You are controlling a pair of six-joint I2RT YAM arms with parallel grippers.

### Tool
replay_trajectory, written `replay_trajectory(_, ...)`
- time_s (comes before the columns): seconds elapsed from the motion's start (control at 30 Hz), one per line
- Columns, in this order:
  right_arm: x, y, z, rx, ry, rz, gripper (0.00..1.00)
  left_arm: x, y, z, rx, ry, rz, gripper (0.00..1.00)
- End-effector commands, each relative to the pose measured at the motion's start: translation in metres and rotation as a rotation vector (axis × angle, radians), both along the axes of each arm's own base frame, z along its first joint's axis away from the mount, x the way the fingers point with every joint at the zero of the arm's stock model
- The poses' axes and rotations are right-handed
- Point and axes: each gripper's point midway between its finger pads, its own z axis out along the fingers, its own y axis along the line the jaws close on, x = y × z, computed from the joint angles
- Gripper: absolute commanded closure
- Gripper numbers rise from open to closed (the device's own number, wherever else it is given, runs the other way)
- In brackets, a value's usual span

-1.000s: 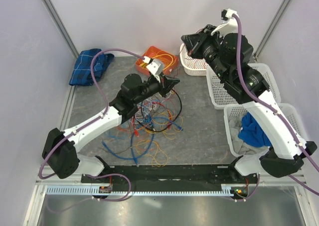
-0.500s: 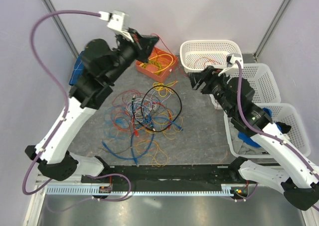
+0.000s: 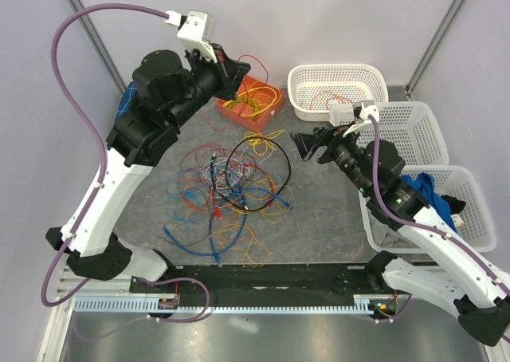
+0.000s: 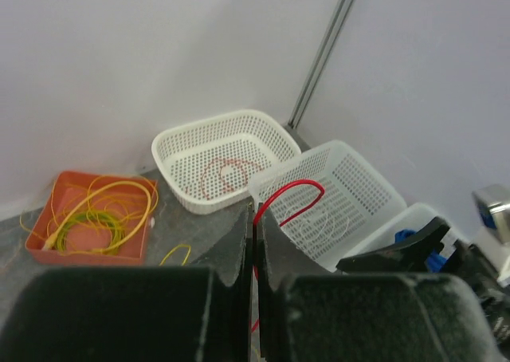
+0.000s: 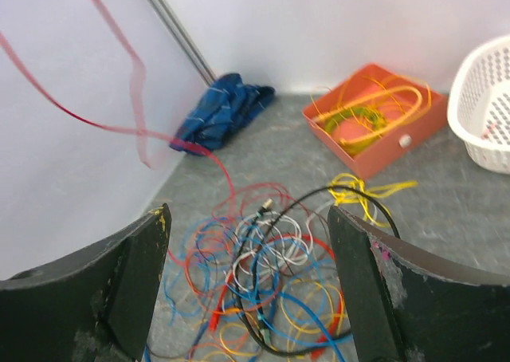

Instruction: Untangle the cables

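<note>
- The left jaws are raised high over the rear of the tabletop (image 3: 327, 210), above the orange tray (image 3: 239, 116). They are pressed fully together on a red cable (image 4: 292, 188), which rises in a small loop just beyond the fingers (image 4: 236, 250).
- In the right wrist view this red cable hangs blurred in the air and goes down into the tangle of cables (image 3: 235, 182).
- The tangle lies in the middle of the tabletop, between the two arms. Red, blue, yellow, orange and white wires cross each other there, and a black cable (image 3: 287, 171) loops around its right side.
- The right jaws stand wide apart and hold nothing. They are to the right of the tangle and face it, so the tangle shows between the two fingers (image 5: 127, 290).
- The orange tray holds coiled yellow cables (image 5: 355, 127). One more yellow cable (image 3: 263, 139) lies on the tabletop just in front of it.
- Three white baskets stand at the right. The rear basket (image 3: 335, 67) holds a coiled red wire (image 4: 227, 171), and the nearest basket (image 3: 476, 206) holds a blue cloth (image 3: 426, 185).
- Another blue cloth (image 5: 223, 111) lies in the left rear corner.
</note>
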Motion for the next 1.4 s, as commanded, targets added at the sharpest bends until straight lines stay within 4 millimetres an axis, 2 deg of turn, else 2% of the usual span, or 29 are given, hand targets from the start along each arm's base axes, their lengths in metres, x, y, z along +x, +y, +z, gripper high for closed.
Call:
replay_trajectory(0.0, -0.009, 0.008, 0.055, 0.069, -0.167, 0.069, 0.12, -0.004, -0.002, -0.023, 0.044, 0.053, -0.021, 0.98)
replay_trajectory(0.37, -0.015, 0.042, 0.086, 0.074, -0.315, 0.180, 0.10, -0.011, -0.014, -0.035, 0.022, 0.116, -0.090, 0.98)
replay_trajectory(0.57, 0.002, 0.056, 0.087, 0.026, -0.368, 0.160, 0.09, -0.025, -0.026, -0.037, 0.007, 0.138, -0.188, 0.98)
replay_trajectory(0.8, 0.021, 0.067, 0.087, 0.027, -0.385, 0.126, 0.09, -0.034, -0.031, -0.054, 0.013, 0.188, -0.234, 0.98)
replay_trajectory(0.9, 0.016, 0.077, 0.088, 0.040, -0.406, 0.178, 0.12, -0.035, -0.030, -0.060, 0.024, 0.194, -0.234, 0.98)
replay_trajectory(1.07, -0.005, 0.096, 0.084, 0.068, -0.413, 0.309, 0.13, -0.029, -0.026, -0.059, 0.040, 0.175, -0.200, 0.98)
replay_trajectory(1.37, -0.029, 0.095, 0.082, 0.061, -0.416, 0.366, 0.12, -0.022, -0.017, -0.048, 0.069, 0.114, -0.150, 0.98)
